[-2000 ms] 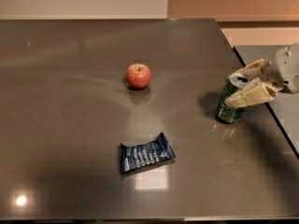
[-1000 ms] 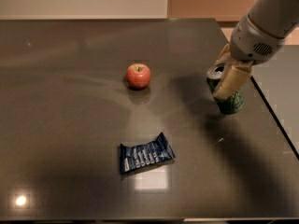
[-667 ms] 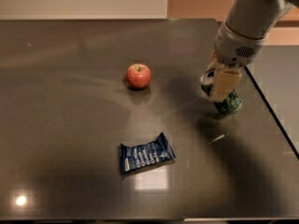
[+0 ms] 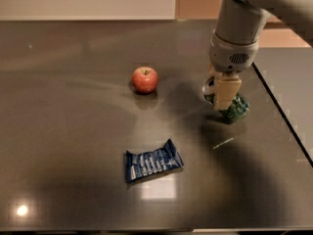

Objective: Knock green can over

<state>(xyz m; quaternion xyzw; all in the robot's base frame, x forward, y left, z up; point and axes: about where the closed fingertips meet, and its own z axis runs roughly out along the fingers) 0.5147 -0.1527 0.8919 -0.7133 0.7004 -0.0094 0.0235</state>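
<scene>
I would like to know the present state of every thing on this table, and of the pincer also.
green can: tipped off upright, silver top toward the apple, partly hidden by the pincer.
pincer: above the table, against the green can.
apple: standing stem up, apart from the rest.
blue packet: lying flat, alone near the front edge.

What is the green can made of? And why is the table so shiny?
The green can, tilted behind the end effector, looks like painted metal: its top rim is silver. The table seems to be polished dark stone or laminate; it mirrors lights and the apple.
</scene>
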